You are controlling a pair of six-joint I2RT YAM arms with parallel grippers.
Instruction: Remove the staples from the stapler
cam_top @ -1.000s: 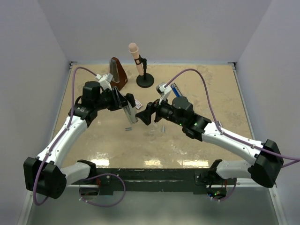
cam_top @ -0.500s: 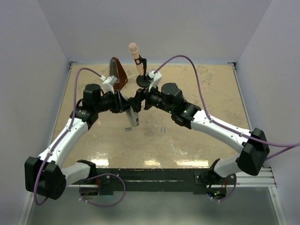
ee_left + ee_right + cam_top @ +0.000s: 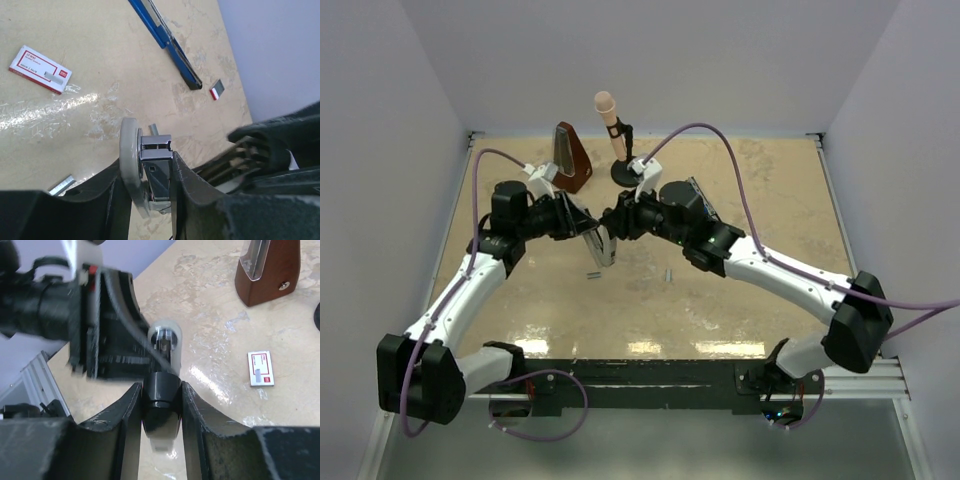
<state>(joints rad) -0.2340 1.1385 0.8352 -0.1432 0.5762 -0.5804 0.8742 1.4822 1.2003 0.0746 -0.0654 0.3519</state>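
Note:
My left gripper (image 3: 586,230) (image 3: 150,175) is shut on a stapler body (image 3: 600,245) with a grey curved base and a chrome magazine (image 3: 156,165), held above the table. My right gripper (image 3: 612,222) (image 3: 161,397) meets it from the right and is shut on its black end (image 3: 161,390). A long slim blue-and-black stapler piece with a silvery rail (image 3: 165,42) lies flat on the table. Short silvery staples lie loose on the table (image 3: 592,274) (image 3: 668,274) (image 3: 61,184), below the held body.
A small white box with red print (image 3: 40,69) (image 3: 260,369) lies on the table. The brown metronome (image 3: 572,157) (image 3: 267,270) and the pink microphone (image 3: 610,115) on its black stand stand at the back. Both arms crowd the middle.
The right arm swung left and back to the stapler body in my left gripper, and its jaws closed on the black end. The left arm barely moved.

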